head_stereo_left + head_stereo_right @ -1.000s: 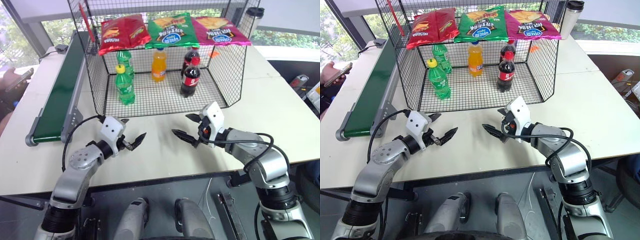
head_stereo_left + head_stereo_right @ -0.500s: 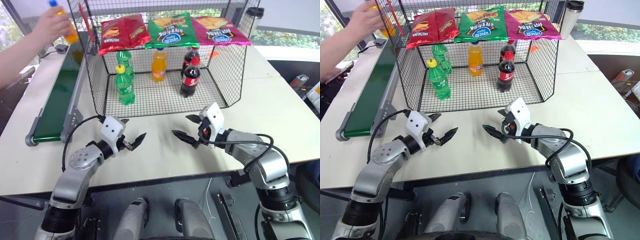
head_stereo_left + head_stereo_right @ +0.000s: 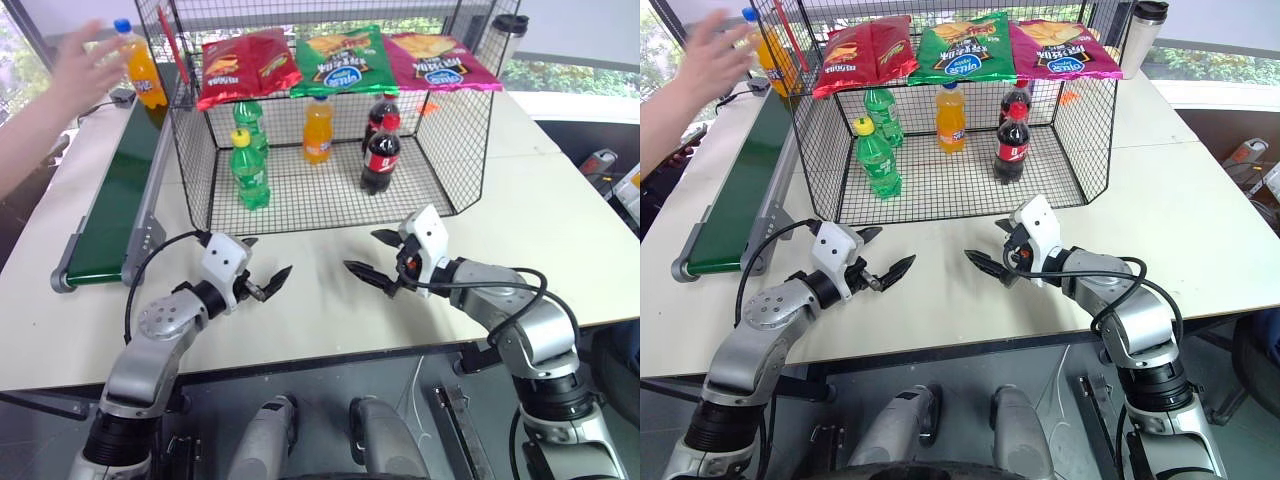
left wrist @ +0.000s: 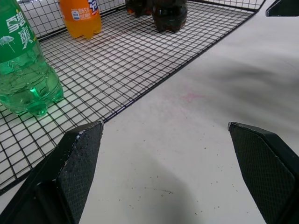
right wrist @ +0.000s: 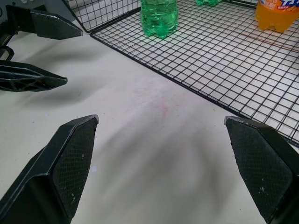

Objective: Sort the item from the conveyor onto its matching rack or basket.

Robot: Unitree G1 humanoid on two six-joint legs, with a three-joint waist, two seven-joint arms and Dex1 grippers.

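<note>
1. Now, your bottle (image 3: pixel 141 72) stands upright at the conveyor's (image 3: pixel 120 190) far end, blue cap up, with a person's hand (image 3: pixel 88 66) just beside it; you cannot tell whether the fingers touch it.
2. The conveyor runs along the table's (image 3: pixel 560 235) left side, close against the basket's (image 3: pixel 195 150) left mesh wall.
3. The basket's open side faces you. Its grid floor holds two green bottles (image 3: pixel 249 170) at left, a blue-capped orange bottle (image 3: pixel 318 130) in the middle and two cola bottles (image 3: pixel 380 157) at right, with bare grid between and in front of them.
4. Three chip bags (image 3: pixel 345 60) lie on the mesh top.
5. Bare tabletop lies between the basket's front edge and both grippers.
6. Left gripper (image 3: pixel 264 285): fingers spread wide, holding nothing, above the table.
7. Right gripper (image 3: pixel 372 258): fingers spread wide, holding nothing, well apart from the left.
</note>
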